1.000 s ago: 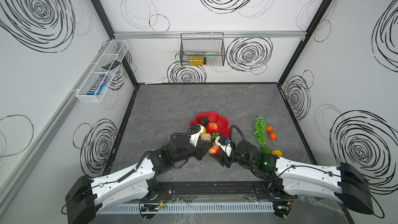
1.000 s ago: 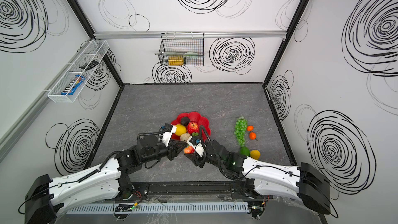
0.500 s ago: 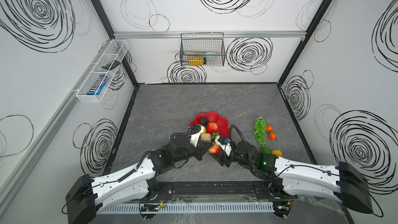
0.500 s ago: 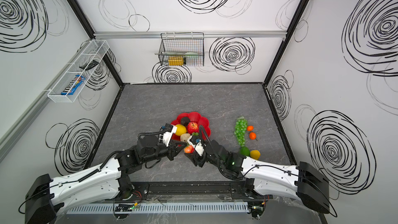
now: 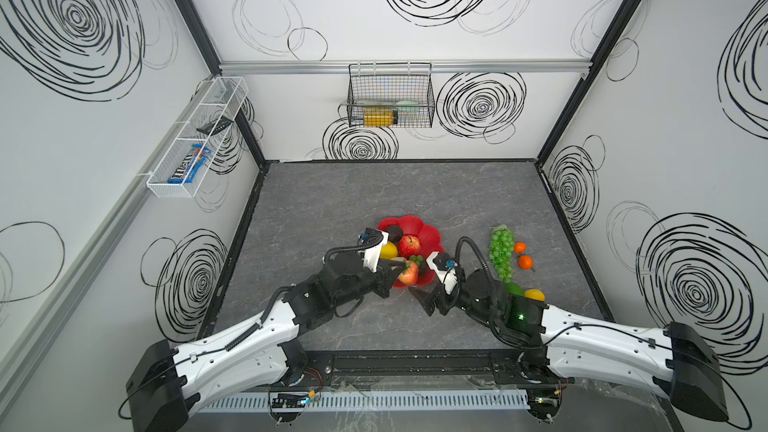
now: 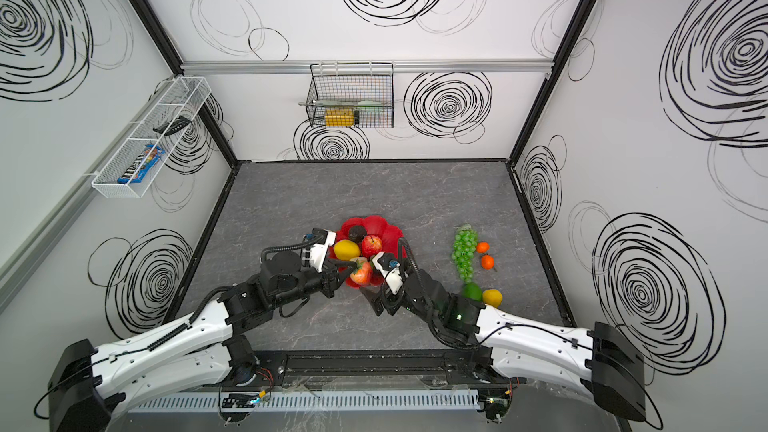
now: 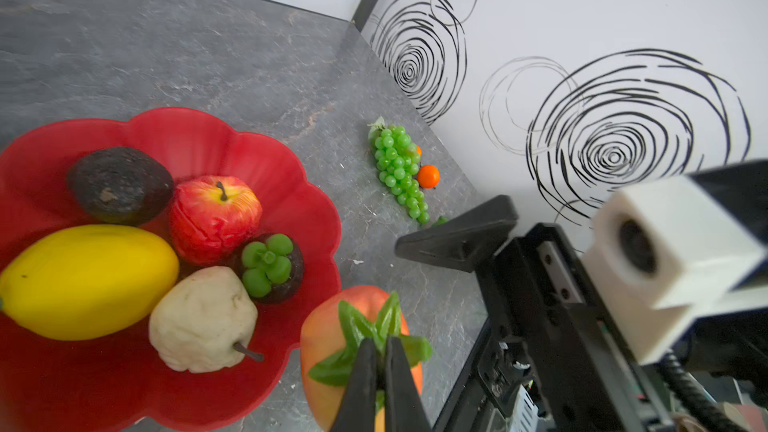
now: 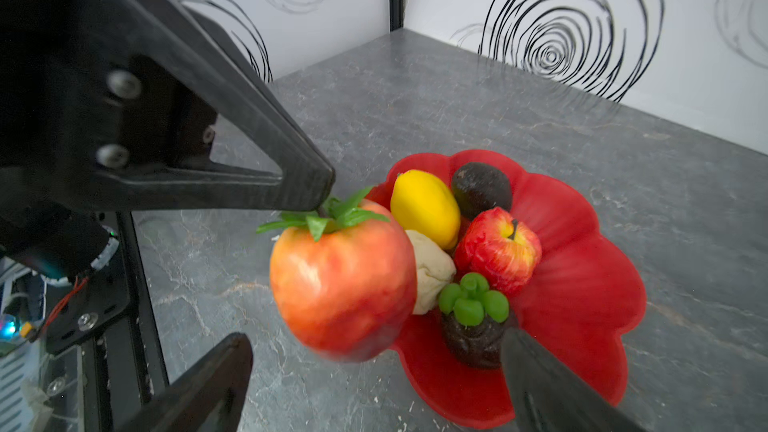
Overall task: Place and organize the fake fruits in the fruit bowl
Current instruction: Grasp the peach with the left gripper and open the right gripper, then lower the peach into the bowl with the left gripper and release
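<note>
L gripper (image 7: 380,346) is pinched tight on the green leaf top of the peach (image 8: 340,280). R gripper (image 8: 371,344) is spread wide now & touches nothing. A sec ago its jaws were closer in, right by the fruit. So R has let go & L has the peach alone: a hand-off, looks like.

The peach hangs up off the tabletop (image 5: 374,193), at the front rim of the bowl (image 8: 582,284), which sits near the tabletop's middle.

In the bowl: avocado (image 7: 120,184), apple (image 7: 214,218), lemon (image 7: 87,280), pear (image 7: 201,317), mangosteen (image 7: 270,268).

Next, I think, L just has to set it in the free red part.

Not in yet, by the tabletop's right edge: grapes (image 5: 500,253), 2 oranges (image 5: 525,262), lime (image 5: 514,288), 2nd lemon (image 5: 535,295).
</note>
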